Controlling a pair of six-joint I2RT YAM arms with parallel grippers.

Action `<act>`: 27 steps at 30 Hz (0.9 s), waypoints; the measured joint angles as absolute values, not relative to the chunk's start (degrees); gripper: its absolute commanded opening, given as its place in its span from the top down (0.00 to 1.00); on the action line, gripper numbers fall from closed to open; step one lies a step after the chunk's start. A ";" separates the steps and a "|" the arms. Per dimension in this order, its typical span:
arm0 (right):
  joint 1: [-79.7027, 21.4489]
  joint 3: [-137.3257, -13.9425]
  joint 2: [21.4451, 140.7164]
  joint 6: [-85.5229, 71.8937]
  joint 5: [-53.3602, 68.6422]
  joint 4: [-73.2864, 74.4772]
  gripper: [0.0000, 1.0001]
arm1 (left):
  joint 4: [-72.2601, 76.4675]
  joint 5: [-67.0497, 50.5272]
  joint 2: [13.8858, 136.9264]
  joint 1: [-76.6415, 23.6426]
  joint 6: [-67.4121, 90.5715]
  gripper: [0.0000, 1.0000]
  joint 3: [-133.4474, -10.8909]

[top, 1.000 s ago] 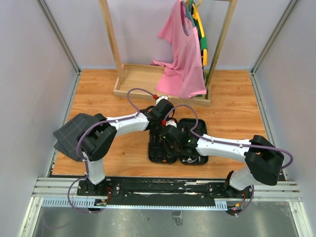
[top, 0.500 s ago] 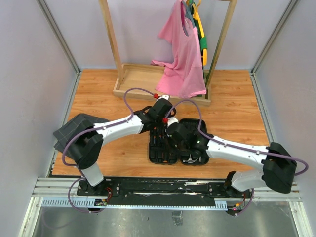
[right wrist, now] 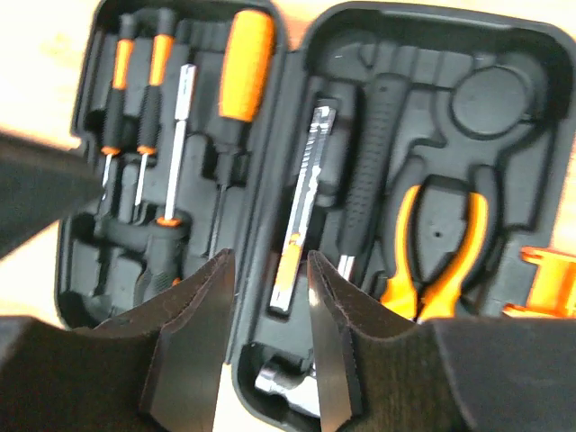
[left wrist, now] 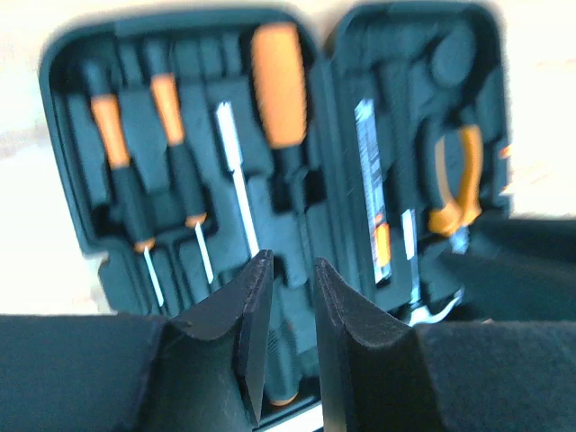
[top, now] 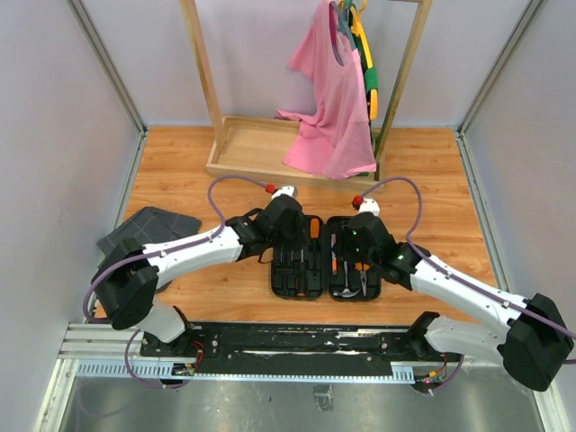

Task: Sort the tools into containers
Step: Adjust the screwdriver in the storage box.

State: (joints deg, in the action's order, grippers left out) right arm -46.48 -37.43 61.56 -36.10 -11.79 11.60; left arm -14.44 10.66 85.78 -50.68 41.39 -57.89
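The black tool case (top: 301,288) lies open on the wooden floor, both halves facing up. Its left half holds screwdrivers (right wrist: 117,90) and a thick orange handle (right wrist: 245,67). In its right half are a steel bar (right wrist: 301,207), a black-handled hammer (right wrist: 369,180) and orange pliers (right wrist: 436,252). My left gripper (top: 286,236) hovers over the left half. In its wrist view the left gripper (left wrist: 292,261) is open a little, with nothing between its fingers. Over the right half my right gripper (top: 355,247) hangs. The right gripper (right wrist: 270,256) is open and empty above the case's hinge.
A dark grey grid-patterned fabric (top: 144,236) lies at the left, partly under the left arm. A wooden rack with a tray base (top: 261,144) and a pink shirt (top: 333,108) stands at the back. Metal rails (top: 297,346) run along the near edge.
Both grippers met over the case's middle a second ago. They have since opened and drawn apart, the left upward and the right toward the right half.
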 measured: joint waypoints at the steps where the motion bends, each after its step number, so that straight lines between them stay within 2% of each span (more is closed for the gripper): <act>1: -45.15 -37.10 61.49 -36.32 -11.73 11.68 0.60 | -15.25 10.41 85.76 -51.05 42.15 0.71 -56.60; 12: -39.09 -35.53 58.54 -36.71 -10.33 11.81 0.58 | -23.46 9.30 85.82 -59.48 48.31 0.70 -52.73; 27: -37.56 -32.88 56.05 -37.04 -7.90 11.73 0.56 | -30.33 12.84 92.23 -61.73 50.02 0.67 -57.93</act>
